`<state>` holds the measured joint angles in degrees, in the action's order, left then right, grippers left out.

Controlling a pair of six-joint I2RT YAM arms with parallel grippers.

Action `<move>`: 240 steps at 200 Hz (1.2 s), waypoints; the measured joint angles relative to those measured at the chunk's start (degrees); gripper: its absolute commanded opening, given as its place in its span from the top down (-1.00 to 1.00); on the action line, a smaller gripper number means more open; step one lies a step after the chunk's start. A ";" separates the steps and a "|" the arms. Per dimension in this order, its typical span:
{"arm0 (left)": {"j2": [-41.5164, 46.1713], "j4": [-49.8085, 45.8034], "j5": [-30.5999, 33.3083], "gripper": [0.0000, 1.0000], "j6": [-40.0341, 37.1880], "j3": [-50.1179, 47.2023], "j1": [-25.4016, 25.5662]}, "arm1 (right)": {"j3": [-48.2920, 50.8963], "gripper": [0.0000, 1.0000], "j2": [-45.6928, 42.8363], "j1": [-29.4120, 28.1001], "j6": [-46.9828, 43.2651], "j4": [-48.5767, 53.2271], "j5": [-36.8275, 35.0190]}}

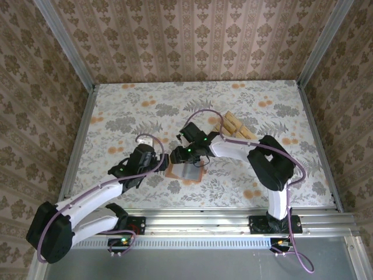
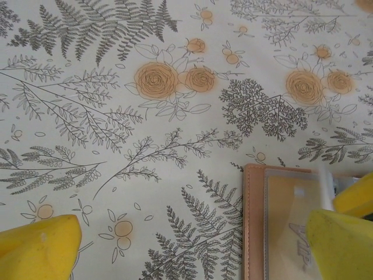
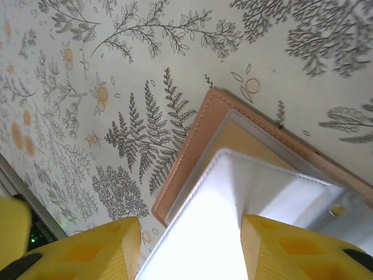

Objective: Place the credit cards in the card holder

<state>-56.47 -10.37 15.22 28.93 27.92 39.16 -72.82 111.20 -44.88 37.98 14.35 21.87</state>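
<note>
1. Wrists of both arms crowd over the card holder [image 1: 186, 173] in the overhead view. Just its near part shows, a reddish-brown edge round a grey inside, lying on the counter [image 1: 116, 116] a little left of the middle.
2. From the left wrist, the card holder [image 2: 254, 233] is cut off by the bottom and right edges. A tan stitched border and a glossy clear pocket over a yellowish inside can be made out. The print under the pocket reads "VIP".
3. A second yellow shape at the right edge of that view is too cropped to identify.
4. The left tool [image 1: 157, 161] [image 2: 192, 239] gapes wide with nothing in it. One fingertip [image 2: 41, 245] is over bare counter to the left of the holder and the other is over the clear pocket. Whether that one touches the pocket I cannot tell.
5. From the right wrist, one rounded corner of the card holder [image 3: 192, 146] shows. A pale flap [image 3: 233, 198] rises from it toward the camera and covers the rest.
6. The right tool [image 1: 178, 156] [image 3: 191, 248] stands about half closed. The flap spans the gap from finger to finger and looks gripped by them, though the contact itself falls below the frame.
7. The credit cards [image 1: 234, 125] lie in a tan fan on the counter, far and right of the holder. The right forearm [image 1: 233, 149] hides part of the fan, so their number is unclear. They lie well apart from both tools.
</note>
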 measured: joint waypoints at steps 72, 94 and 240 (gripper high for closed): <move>2.12 -1.01 -0.07 -1.00 0.00 -1.27 -0.26 | -2.54 0.00 4.39 -0.72 1.29 -0.04 0.04; 2.05 -1.01 -0.33 -1.00 0.02 -1.31 -0.26 | -2.73 -0.01 4.39 -0.72 1.27 0.11 0.04; -2.80 -0.79 -1.05 -1.00 1.07 -1.27 -0.26 | 4.74 0.09 -6.80 -1.60 -2.27 4.79 -4.96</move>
<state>-59.27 -11.16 14.17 30.00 26.65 38.89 -68.07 104.40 -46.48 35.70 19.14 16.91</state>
